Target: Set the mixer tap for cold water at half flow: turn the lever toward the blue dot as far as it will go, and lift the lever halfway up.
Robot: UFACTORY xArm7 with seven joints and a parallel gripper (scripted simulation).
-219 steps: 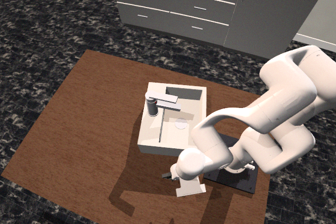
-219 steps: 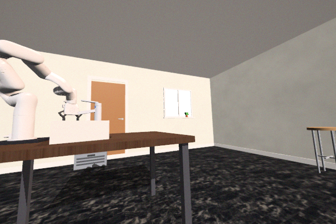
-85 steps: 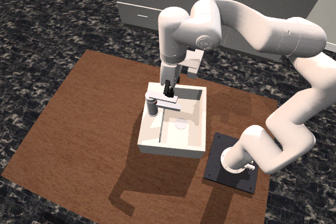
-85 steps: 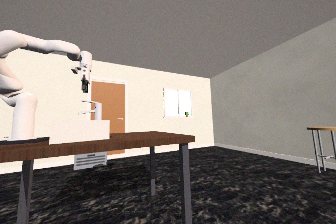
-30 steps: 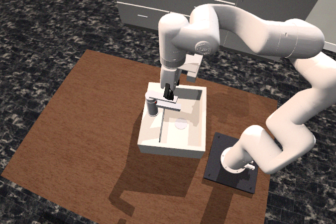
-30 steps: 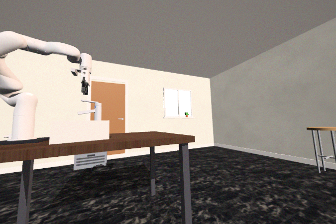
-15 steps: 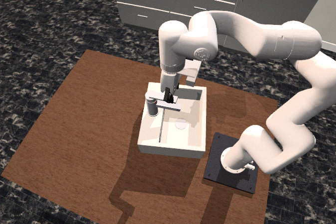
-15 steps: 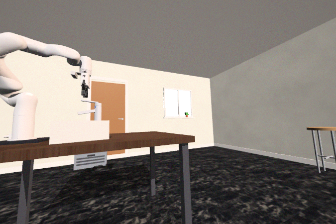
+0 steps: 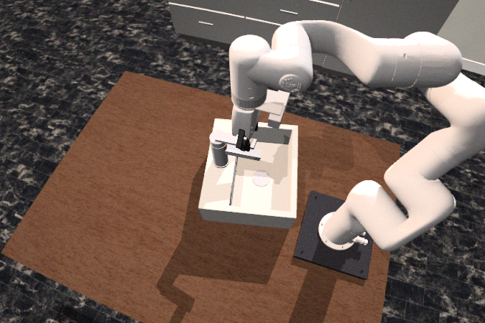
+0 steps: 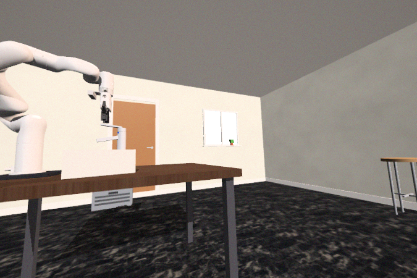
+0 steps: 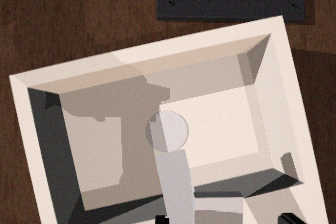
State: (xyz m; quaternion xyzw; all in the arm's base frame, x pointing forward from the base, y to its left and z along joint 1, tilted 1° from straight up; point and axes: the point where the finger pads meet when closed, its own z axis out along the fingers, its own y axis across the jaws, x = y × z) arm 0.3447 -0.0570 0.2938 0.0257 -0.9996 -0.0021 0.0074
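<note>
The mixer tap (image 9: pixel 220 153) is a grey cylinder at the left rim of the white sink (image 9: pixel 252 173). Its flat lever (image 9: pixel 235 143) lies about level and reaches out over the basin. A thin spout (image 9: pixel 233 179) runs along the basin below it. My gripper (image 9: pixel 243 142) is open, points straight down and hangs right over the lever's outer half. In the side view the fingertips (image 10: pixel 104 117) are just above the lever (image 10: pixel 109 125); I cannot tell whether they touch. A small blue mark (image 10: pixel 117 132) shows on the tap body. In the wrist view a grey strip (image 11: pixel 178 185), probably the lever, lies near my left finger.
The sink stands on a brown wooden table (image 9: pixel 136 213), and its round drain (image 9: pixel 261 177) also shows in the wrist view (image 11: pixel 167 131). My arm's dark base plate (image 9: pixel 334 240) is bolted to the table right of the sink. Grey cabinets (image 9: pixel 258 16) stand behind.
</note>
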